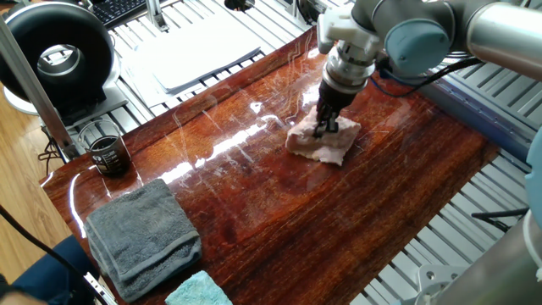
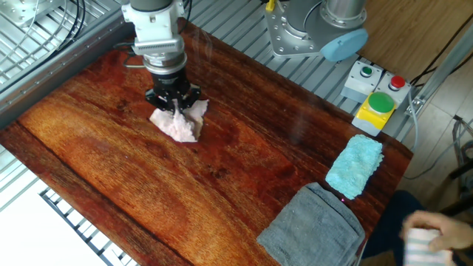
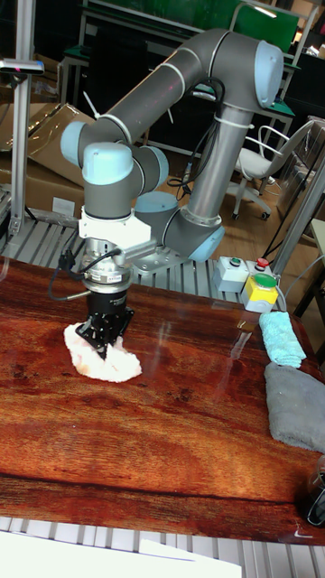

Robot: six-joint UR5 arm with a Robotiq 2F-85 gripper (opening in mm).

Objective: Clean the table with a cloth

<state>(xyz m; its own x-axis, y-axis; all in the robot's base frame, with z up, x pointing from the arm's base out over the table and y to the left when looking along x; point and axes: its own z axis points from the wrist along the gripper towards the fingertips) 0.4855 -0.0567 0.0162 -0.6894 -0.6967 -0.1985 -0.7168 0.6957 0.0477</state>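
We have the gripper (image 1: 324, 130) pointing straight down with its fingers clenched on a bunched fold at the middle of the cloth (image 1: 322, 142), pressing it onto the bench (image 1: 279, 220). The cloth lies crumpled on the glossy wood, toward the far half of the top in one fixed view, well apart from the grey towel (image 1: 142, 237) and the light-blue cloth (image 1: 199, 291) at the near corner, and from the small dark jar (image 1: 107, 154) at the edge.

We judge the cloth to be light, soft and limp: it has no stiffness of its own, so its loose edges spread around the fingers and will trail or fold under as it is dragged. Its nubbly surface probably bites well on the polished wood, which looks slick. A pinch in the middle, as here, seems the best hold to us, since it leaves fabric on every side to wipe with; a hold near an edge would let the rest bunch up. With too little downward pressure the cloth would merely skim; with too much, it could tug out of the fingers.
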